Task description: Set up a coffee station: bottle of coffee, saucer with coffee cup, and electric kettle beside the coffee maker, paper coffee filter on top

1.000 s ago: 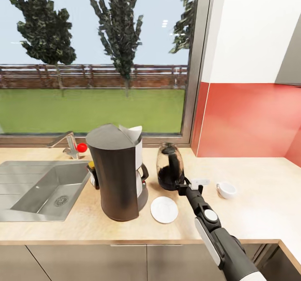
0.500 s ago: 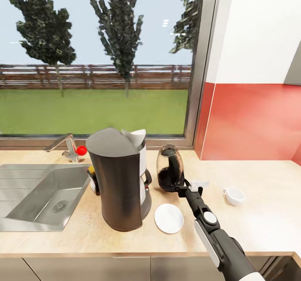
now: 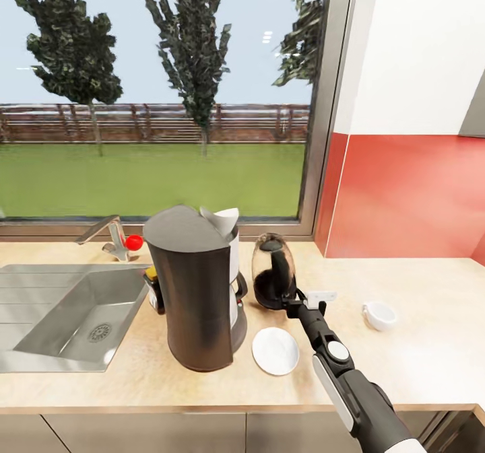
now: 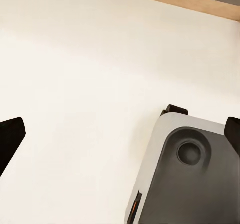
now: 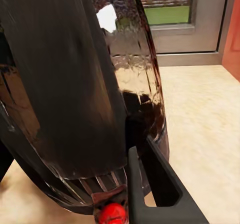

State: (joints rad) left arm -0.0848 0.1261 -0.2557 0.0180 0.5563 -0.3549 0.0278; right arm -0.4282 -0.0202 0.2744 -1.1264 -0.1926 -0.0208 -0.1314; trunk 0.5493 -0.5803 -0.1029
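The tall dark grey coffee maker [image 3: 197, 298] stands on the countertop [image 3: 417, 359] with a white paper coffee filter [image 3: 225, 221] on its top. The bottle of coffee [image 3: 152, 286] peeks out behind its left side. A white saucer [image 3: 275, 351] lies bare in front, to its right. The electric kettle [image 3: 272, 272] stands just right of the machine. My right gripper [image 3: 292, 302] is at the kettle's handle; in the right wrist view one finger [image 5: 150, 184] presses against the dark handle [image 5: 65, 84], so it looks shut on it. The coffee cup [image 3: 378, 315] sits alone further right. My left gripper [image 4: 121, 134] is open.
A steel sink [image 3: 67, 315] with a faucet and red knob [image 3: 134, 242] is sunk into the worktop at the left. A window runs behind, and a red backsplash [image 3: 411, 197] stands at the right. Bare worktop lies around the cup.
The head camera has shifted, so nearly everything sits slightly further right in the picture. My right arm stays at the kettle, and the kettle has moved slightly left, nearer the coffee maker.
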